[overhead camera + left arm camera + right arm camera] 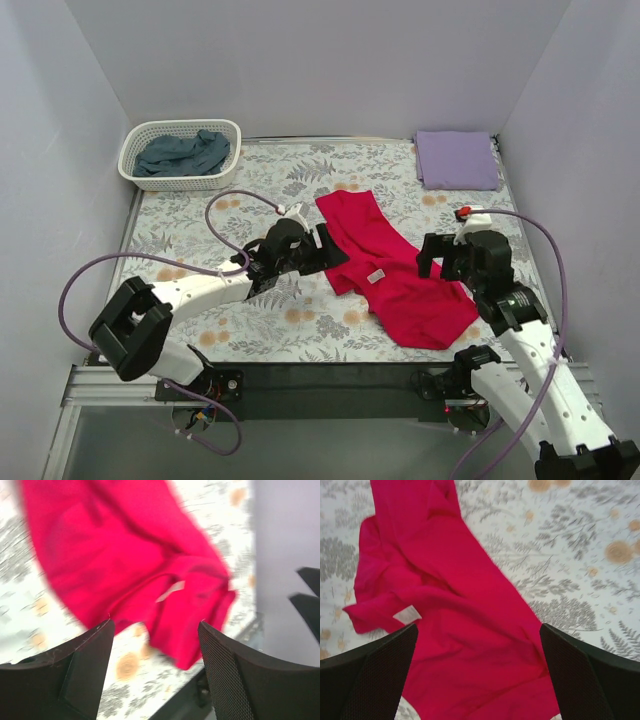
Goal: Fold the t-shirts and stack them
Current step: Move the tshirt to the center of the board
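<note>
While the red t-shirt (395, 275) lies unfolded on the bench (250, 330), the left gripper (332, 247) and right gripper (432, 262) are seen apart, empty; its edges must be gripped next.

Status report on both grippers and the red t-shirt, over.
Left gripper open, empty, at red t-shirt left edge. Right gripper open, empty, over its right side. T-shirt crumpled, not yet folded. Nothing blocking.

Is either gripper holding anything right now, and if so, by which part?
Nothing is held. The left gripper and the right gripper are both open and empty; the red t-shirt lies loose, ungripped.
</note>
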You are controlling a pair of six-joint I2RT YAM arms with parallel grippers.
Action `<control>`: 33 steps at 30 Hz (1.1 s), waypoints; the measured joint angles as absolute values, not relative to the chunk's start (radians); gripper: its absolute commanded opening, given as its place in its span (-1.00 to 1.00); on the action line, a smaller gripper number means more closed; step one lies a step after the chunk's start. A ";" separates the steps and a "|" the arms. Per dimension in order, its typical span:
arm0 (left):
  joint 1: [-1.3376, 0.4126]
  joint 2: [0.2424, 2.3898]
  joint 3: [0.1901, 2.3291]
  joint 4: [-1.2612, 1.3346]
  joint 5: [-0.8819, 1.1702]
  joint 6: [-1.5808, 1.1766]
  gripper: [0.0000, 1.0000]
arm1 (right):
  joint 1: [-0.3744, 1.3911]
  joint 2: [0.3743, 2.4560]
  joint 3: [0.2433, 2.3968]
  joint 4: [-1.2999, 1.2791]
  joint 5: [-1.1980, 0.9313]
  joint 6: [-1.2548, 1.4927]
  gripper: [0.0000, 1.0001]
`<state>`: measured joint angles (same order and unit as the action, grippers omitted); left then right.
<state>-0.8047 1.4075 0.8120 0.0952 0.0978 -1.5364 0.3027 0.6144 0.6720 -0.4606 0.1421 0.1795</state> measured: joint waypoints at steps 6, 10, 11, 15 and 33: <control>-0.789 1.515 0.764 0.056 0.063 -1.589 0.25 | 0.306 0.840 0.672 -0.527 -0.049 0.192 0.70; -0.788 1.587 0.772 0.068 0.047 -1.602 0.22 | 0.345 0.952 0.669 -0.553 -0.113 0.196 0.71; -0.788 1.605 0.776 0.074 0.040 -1.605 0.22 | 0.364 0.970 0.660 -0.551 -0.119 0.196 0.70; -0.788 1.675 0.794 0.092 0.028 -1.614 0.18 | 0.455 1.017 0.630 -0.556 -0.120 0.204 0.71; -0.717 1.827 0.928 0.104 -0.035 -1.525 -1.00 | 0.845 1.335 0.644 -0.417 -0.083 0.285 -0.97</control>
<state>-0.7166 1.8275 0.9283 0.1036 -0.0345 -1.5253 0.8452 1.3354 0.6437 -0.4171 -0.0834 0.2852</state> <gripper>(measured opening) 0.034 0.063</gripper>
